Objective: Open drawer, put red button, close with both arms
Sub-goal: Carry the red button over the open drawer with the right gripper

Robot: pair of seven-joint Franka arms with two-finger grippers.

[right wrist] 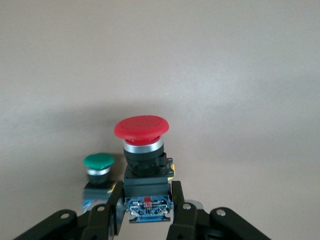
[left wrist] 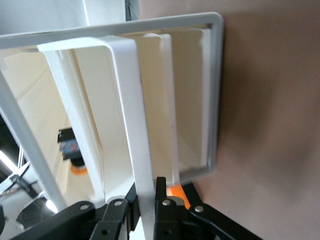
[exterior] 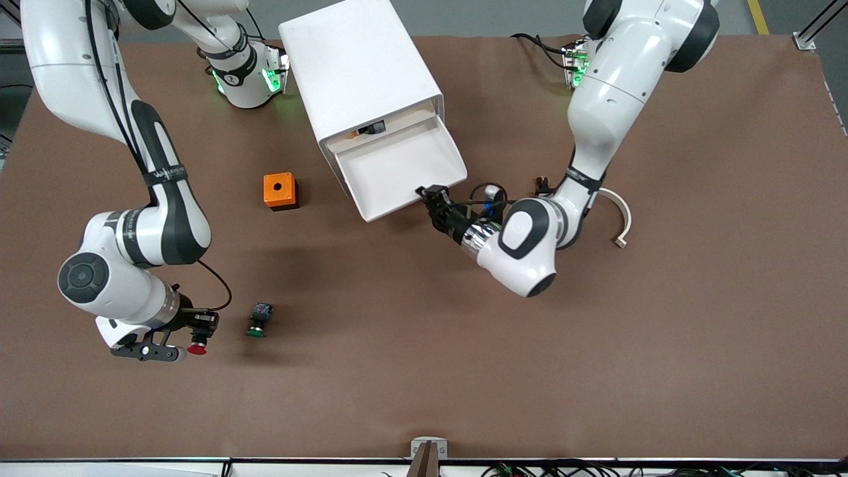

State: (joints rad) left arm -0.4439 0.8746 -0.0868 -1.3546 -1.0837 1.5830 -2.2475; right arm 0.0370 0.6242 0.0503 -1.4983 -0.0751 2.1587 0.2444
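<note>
While the left arm reaches in low toward the white cabinet (exterior: 361, 73), its left claw (exterior: 432, 197) is closed on the thin white handle (left wrist: 131, 120) at the front of the pulled-out drawer (exterior: 397, 169), the black fingers (left wrist: 162, 197) pinching the bar from both sides. That drawer stands open, its pale tray bare where I can see it, and something small, dark and orange shows deep in the cabinet's opening above it.

Down toward the right arm's end of the worktop (exterior: 596, 344), nearer the front camera, the right claw (exterior: 192, 334) is clamped on the black body of the red button (right wrist: 142, 150); the round red cap points away from the wrist and the blue back sits between the fingers (right wrist: 181, 210). Whether the button is clear of the worktop I cannot tell.

Just beside it lies the green button (exterior: 259, 318), free of the claw. An orange box (exterior: 279, 191) with a hole in its top sits farther from the front camera, between the green button and the cabinet. A curved white strip (exterior: 619, 218) lies near the left arm's elbow.
</note>
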